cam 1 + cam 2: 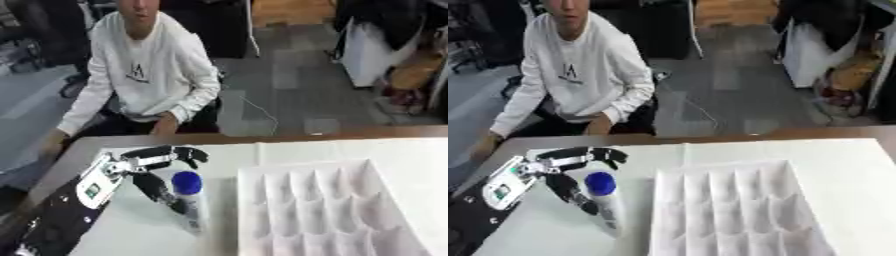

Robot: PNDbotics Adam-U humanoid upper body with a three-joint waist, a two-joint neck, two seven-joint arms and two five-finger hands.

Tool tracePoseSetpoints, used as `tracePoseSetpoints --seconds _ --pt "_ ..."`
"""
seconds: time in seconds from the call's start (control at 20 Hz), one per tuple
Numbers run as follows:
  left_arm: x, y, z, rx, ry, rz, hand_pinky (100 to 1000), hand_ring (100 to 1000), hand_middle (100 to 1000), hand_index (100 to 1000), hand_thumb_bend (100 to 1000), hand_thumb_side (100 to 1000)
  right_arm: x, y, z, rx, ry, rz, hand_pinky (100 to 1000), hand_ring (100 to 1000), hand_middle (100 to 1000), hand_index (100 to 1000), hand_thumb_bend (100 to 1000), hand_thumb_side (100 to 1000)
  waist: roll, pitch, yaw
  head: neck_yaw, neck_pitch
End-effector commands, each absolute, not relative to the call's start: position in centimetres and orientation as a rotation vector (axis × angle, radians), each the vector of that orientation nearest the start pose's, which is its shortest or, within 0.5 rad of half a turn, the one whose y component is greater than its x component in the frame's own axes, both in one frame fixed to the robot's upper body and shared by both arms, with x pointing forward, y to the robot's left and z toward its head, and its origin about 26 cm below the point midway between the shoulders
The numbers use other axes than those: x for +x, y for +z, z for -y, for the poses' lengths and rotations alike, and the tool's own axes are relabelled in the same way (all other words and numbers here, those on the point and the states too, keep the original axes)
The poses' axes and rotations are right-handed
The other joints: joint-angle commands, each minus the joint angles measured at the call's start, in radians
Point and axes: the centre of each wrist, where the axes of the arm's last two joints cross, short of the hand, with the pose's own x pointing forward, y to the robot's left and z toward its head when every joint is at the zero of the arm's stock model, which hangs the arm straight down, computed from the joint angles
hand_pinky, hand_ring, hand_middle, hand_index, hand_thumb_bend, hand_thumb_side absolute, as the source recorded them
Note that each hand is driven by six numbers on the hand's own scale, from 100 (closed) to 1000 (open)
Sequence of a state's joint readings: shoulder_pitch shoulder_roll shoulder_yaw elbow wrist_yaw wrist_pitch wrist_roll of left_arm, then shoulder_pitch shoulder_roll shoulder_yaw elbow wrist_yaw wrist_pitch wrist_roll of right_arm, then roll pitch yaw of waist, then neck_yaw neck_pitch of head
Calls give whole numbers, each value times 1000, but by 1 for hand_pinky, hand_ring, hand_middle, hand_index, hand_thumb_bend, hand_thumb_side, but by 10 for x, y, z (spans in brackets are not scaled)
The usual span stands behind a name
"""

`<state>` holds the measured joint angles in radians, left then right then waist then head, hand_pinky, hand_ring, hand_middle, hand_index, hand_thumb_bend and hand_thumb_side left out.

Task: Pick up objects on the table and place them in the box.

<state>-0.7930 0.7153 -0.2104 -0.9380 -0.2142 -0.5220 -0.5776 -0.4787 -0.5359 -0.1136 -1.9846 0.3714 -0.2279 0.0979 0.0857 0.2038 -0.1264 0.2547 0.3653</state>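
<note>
Nearest the camera, at about eight o'clock in the left eye view, the robot's black left forearm rises from the lower left corner, and only this one arm shows; the right hand appears in neither view. At its end the left hand sits at about nine o'clock over the white sheet that covers the table. Its fingers are spread and gently curved, the upper ones reaching toward three o'clock above the bottle's cap, a lower one angling down toward five o'clock along the bottle's left side; they bracket the bottle without closing round it, and whether they touch it cannot be told. One bottle is on the table, white-bodied with a blue cap. It stands just right of the hand, at about seven o'clock from the picture's centre, its long axis running near twelve to six, cap end pointing up. Right of the bottle, apart from it, stands one white box, filling the lower right toward five o'clock. Its inside is divided into a grid of compartments, five across.
</note>
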Motion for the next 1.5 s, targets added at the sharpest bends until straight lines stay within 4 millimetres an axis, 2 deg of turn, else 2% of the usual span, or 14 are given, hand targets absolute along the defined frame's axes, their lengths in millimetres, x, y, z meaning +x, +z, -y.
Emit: tracePoseSetpoints --seconds 0.05,0.7,1.0,1.25,1.4,1.5 --pt "442 195 -396 333 -1555 1609 956 835 1000 966 1000 584 301 294 297 1026 -1106 -3114 475 553 488 583 612 838 -1 -14 -1 6 -12" --pt "442 181 -394 275 -1555 1573 945 821 1000 948 1000 571 301 294 296 1019 -1105 -3112 474 553 487 583 610 839 -1 -12 -3 8 -14" --pt "442 181 -393 270 -1565 1571 904 750 980 904 1000 559 301 294 296 1020 -1108 -3111 474 553 487 582 610 840 -2 -13 -3 8 -15" --pt "443 181 -393 270 -1570 1577 791 646 949 857 1000 569 301 294 296 1021 -1110 -3110 474 553 487 581 608 841 -2 -13 -3 8 -16" --pt "443 181 -393 273 -1568 1575 764 625 939 835 975 561 301 294 296 1020 -1110 -3110 474 553 487 581 608 841 -2 -13 -3 7 -17" --pt "443 181 -393 277 -1562 1580 692 552 874 784 924 567 301 294 296 1020 -1111 -3109 474 552 487 581 608 841 -2 -13 -3 7 -17"
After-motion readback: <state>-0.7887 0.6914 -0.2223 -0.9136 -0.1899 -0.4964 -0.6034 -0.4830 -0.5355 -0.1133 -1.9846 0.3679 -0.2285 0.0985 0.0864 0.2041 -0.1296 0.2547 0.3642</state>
